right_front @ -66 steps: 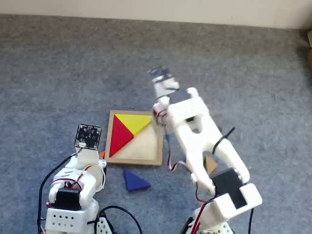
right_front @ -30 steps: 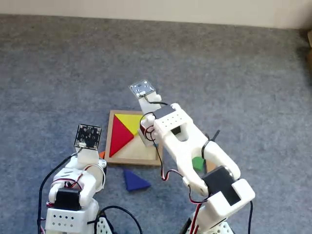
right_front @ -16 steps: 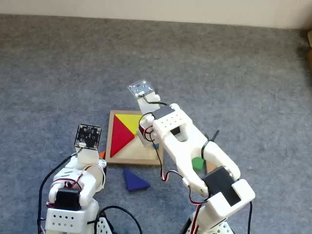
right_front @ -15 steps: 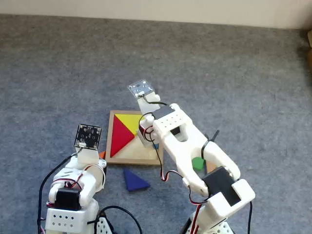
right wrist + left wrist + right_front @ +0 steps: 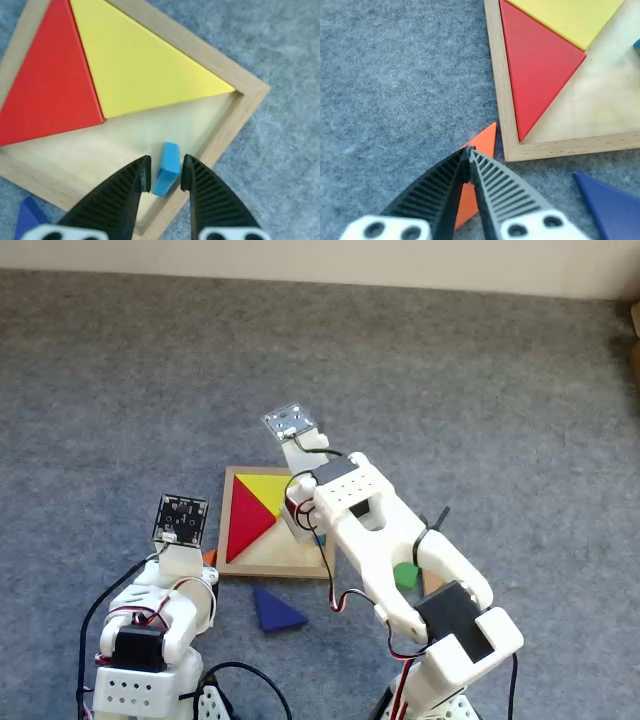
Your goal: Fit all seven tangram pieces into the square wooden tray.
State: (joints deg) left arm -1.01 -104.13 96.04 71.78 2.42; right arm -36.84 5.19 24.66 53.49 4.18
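- Right wrist view shows the right gripper [image 5: 165,175] pinching a light blue piece [image 5: 166,161] on edge inside the tray [image 5: 255,91], close to its rim; in the high view the arm covers that corner.
- Left gripper [image 5: 469,149] is pressed together over an orange triangle [image 5: 486,142] just outside a tray corner.
- Open bench [image 5: 480,370] spreads from the tray's 9 through 3 o'clock.
- Red triangle [image 5: 245,525] and yellow triangle [image 5: 265,490] lie touching in the tray; a dark blue triangle [image 5: 276,611] lies at its 6 o'clock.
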